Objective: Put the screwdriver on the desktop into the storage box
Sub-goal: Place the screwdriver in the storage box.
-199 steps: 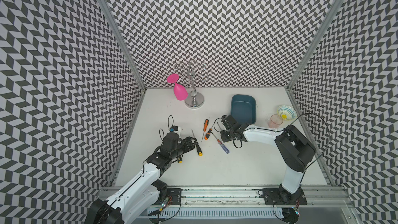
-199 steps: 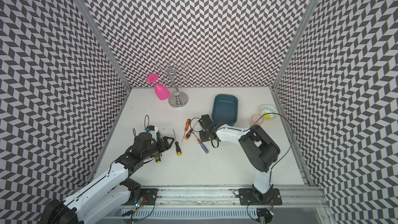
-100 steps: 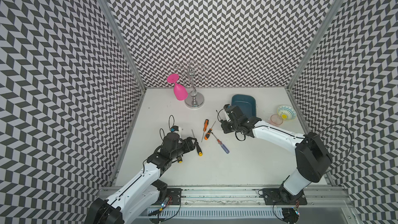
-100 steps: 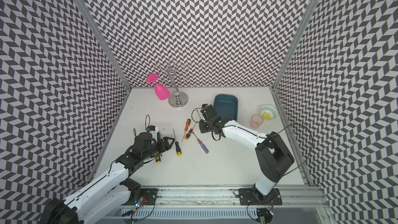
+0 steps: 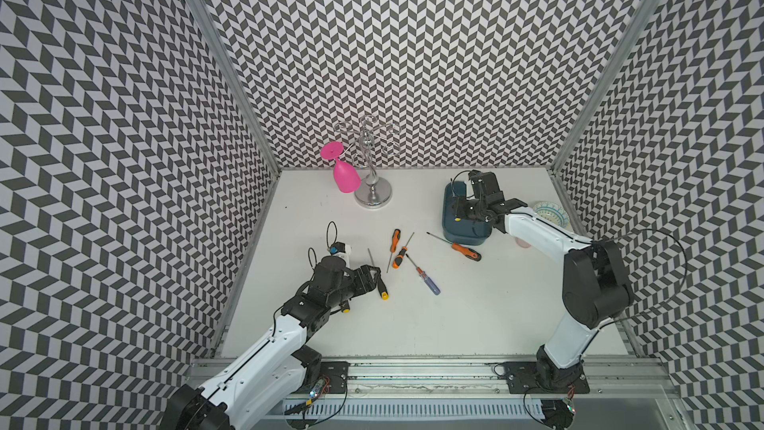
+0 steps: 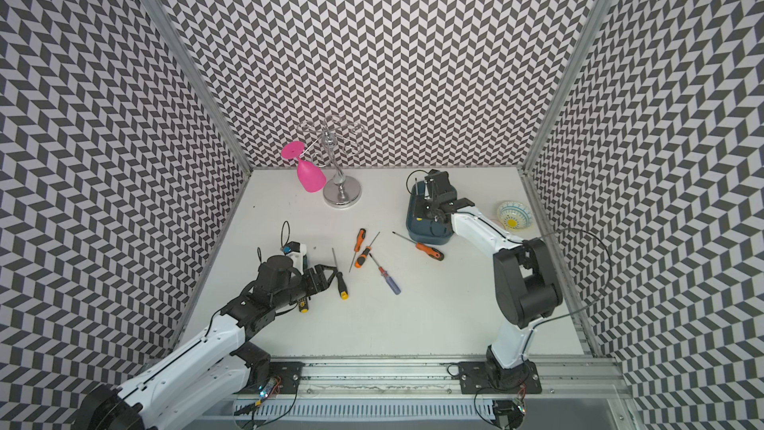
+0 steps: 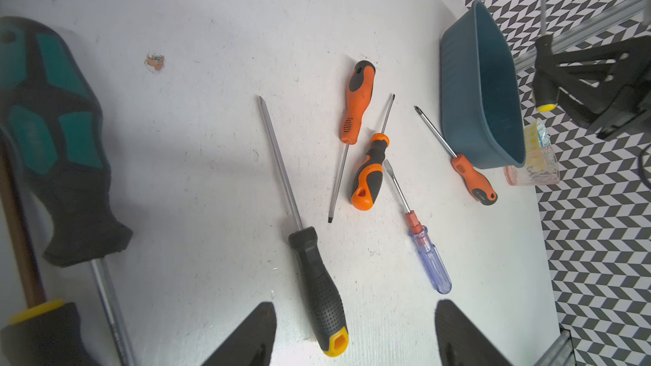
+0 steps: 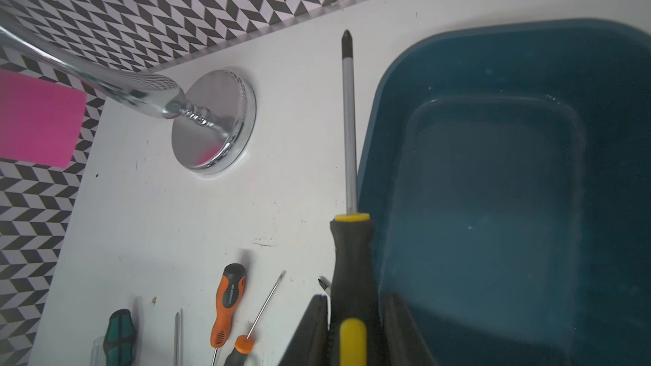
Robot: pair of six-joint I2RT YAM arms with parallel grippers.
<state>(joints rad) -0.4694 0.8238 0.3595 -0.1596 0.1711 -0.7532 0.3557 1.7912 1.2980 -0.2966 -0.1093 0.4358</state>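
Your right gripper (image 8: 354,297) is clamping the black handle of the screwdriver (image 8: 349,128), jaws closed narrow around it. The tool (yellow collar, yellow butt, cross tip) is hanging raised over the storage box (image 8: 493,188), with its shaft running along one long rim and pointing toward the back wall. None of it is resting inside the box.

An orange-handled screwdriver (image 5: 464,251) is lying on the desktop (image 5: 454,324) just beside the box's near wall. Farther from the box, on your left side of it, two orange-and-black screwdrivers (image 5: 395,240) are lying close together, with a clear blue-handled screwdriver (image 5: 430,284) near them.

Farther still from the box, your left gripper (image 7: 354,304) is hovering low with its jaws standing wide. The butt of a black-and-yellow screwdriver (image 7: 318,276) is lying between them, ungripped. A green-handled screwdriver (image 7: 53,135) is lying beside that arm.

On the box's other side a small patterned bowl (image 5: 550,213) is sitting near it. Well apart from the box, by the back wall, a pink glass (image 5: 345,175) is hanging on a chrome rack (image 5: 373,197).
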